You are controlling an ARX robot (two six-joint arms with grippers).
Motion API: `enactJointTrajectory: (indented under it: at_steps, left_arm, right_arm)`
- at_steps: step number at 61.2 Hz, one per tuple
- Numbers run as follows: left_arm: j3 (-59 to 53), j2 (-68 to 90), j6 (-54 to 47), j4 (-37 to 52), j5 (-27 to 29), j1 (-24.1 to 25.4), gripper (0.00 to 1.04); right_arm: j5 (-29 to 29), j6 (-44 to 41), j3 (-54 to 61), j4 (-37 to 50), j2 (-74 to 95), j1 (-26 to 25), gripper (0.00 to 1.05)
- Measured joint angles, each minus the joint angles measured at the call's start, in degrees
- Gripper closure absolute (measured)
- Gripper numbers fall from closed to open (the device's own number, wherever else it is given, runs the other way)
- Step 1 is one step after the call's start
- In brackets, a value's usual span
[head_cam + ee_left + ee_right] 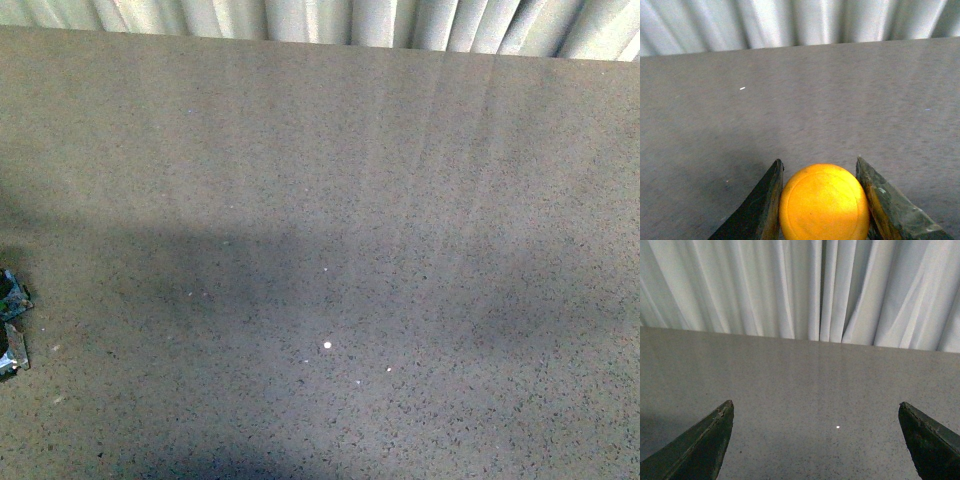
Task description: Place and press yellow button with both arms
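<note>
In the left wrist view the yellow button shows its round glossy cap, held between the two dark fingers of my left gripper, which is shut on it above the grey table. Its base is hidden. In the front view only a small dark, teal and silvery piece of the left arm shows at the far left edge; the button is not seen there. My right gripper is open and empty, its dark fingertips wide apart over bare tabletop.
The speckled grey tabletop fills the front view. A pleated white curtain hangs behind its far edge. A small white speck lies on the table and shows in the right wrist view too.
</note>
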State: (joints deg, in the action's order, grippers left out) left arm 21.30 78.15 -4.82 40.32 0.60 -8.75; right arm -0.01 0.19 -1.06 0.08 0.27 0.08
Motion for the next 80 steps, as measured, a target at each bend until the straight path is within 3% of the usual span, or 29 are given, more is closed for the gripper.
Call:
enactJointTrajectory:
  at_steps: [8,16,21,47,75,80]
  left_arm:
    - [3.5,9.0,1.2,6.1,4.2,-12.0,0.71]
    - [8.0,19.8,1.6,10.8,6.6,-20.8,0.71]
    - [10.4,24.8,1.4,12.3,7.2,-23.8,0.71]
    - [18.0,40.7,-1.5,17.8,10.1,-29.5,0.71]
    - [20.2,45.1,-3.0,19.0,10.6,-30.9,0.71]
    - [20.2,45.2,-3.0,19.0,10.3,-30.9,0.60]
  right_arm:
    - [0.0,0.0,0.0,0.0,0.0,0.0,0.09]
    - [0.0,0.0,0.0,0.0,0.0,0.0,0.09]
    - [0.0,0.0,0.0,0.0,0.0,0.0,0.09]
    - [0.0,0.0,0.0,0.0,0.0,0.0,0.09]
    - [0.0,0.0,0.0,0.0,0.0,0.0,0.09]
    - [0.0,0.0,0.0,0.0,0.0,0.0,0.09]
